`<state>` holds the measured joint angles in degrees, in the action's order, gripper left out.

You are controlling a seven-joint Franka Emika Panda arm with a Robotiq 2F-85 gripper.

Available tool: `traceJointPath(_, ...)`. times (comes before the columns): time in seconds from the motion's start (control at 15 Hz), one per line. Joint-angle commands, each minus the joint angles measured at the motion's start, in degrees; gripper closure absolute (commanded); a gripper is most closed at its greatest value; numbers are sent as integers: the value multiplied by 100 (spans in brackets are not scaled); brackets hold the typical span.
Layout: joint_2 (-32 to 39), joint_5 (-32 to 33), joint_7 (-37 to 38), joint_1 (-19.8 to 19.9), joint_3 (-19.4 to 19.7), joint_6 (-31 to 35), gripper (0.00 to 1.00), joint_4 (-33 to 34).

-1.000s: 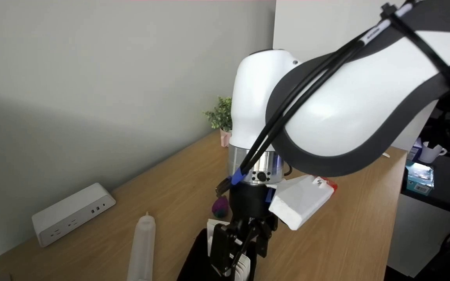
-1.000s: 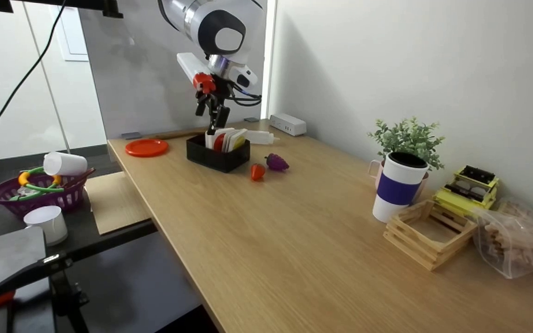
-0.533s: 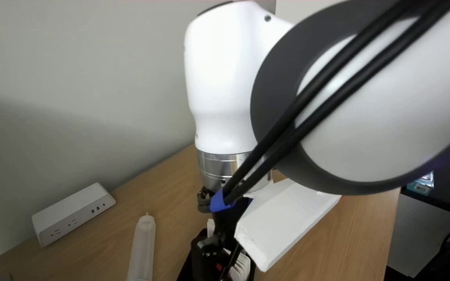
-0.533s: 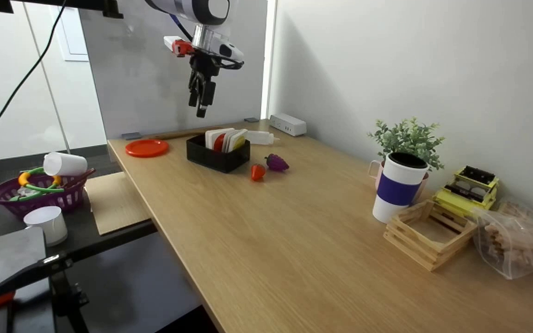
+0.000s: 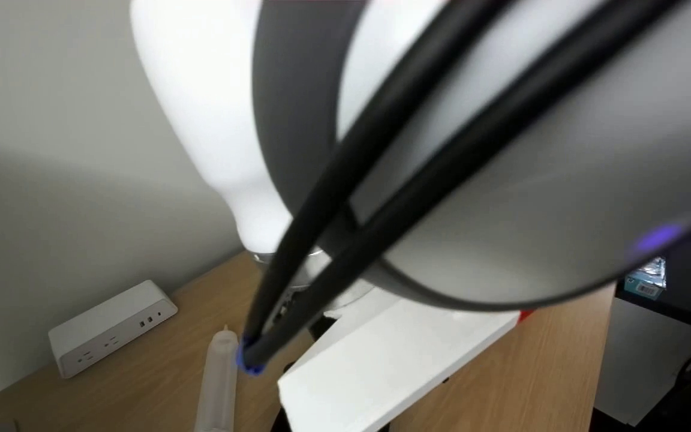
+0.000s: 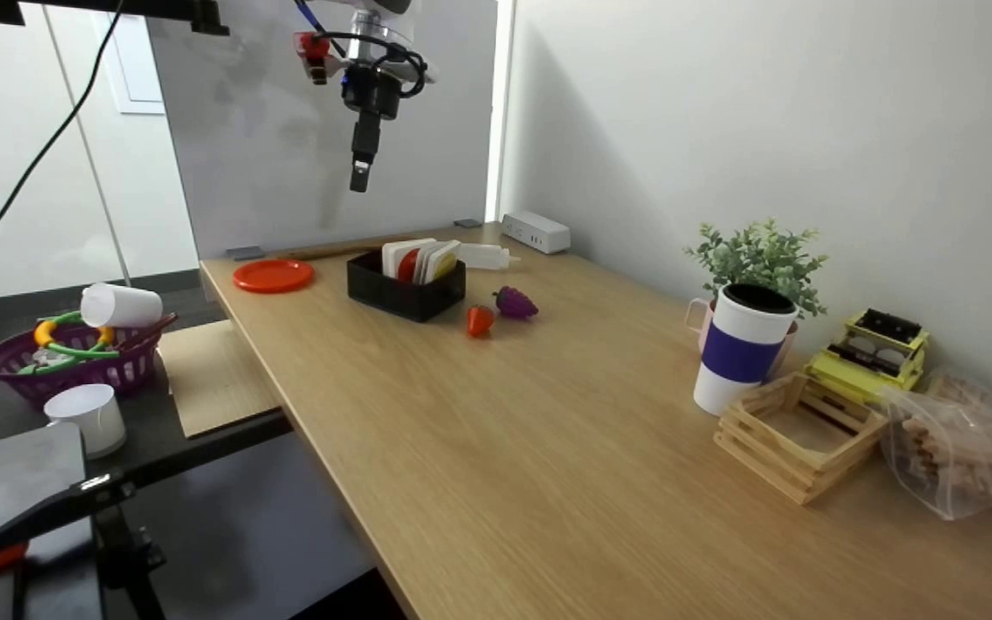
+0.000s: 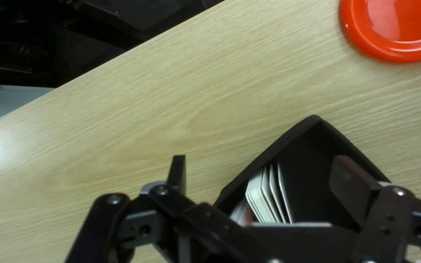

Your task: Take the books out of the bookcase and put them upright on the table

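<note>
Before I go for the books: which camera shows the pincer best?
The wrist view: the pincer is close there, both fingers in sight and apart. In an exterior view it looks small, its fingertips overlapping. In an exterior view the arm and white housing hide most of the pincer.

The gripper [image 6: 360,178] hangs in the upper left of the frame, well above the black bookcase [image 6: 399,297] which contains the white books [image 6: 430,257], and at the right side stands a white cup [image 6: 739,355] with purple band.

Thin white books [image 6: 424,261], some red- or yellow-marked, stand fanned inside low black bookcase [image 6: 397,295] on wood-grain desk [image 6: 548,430].
</note>
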<state>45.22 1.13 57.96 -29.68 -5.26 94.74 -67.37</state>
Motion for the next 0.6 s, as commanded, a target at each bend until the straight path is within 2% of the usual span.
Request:
traceJointPath(0.0, 754, 250, -1032, 223, -46, -462, 0, 903)
traceJointPath(0.13, 1057, 320, -1859, 353, -50, -393, 0, 1143)
traceJointPath(0.2, 647, 224, -1239, 228, 2, -210, 0, 600)
traceJointPath(0.53, 806, 179, -1276, 287, -13, -96, 0, 634)
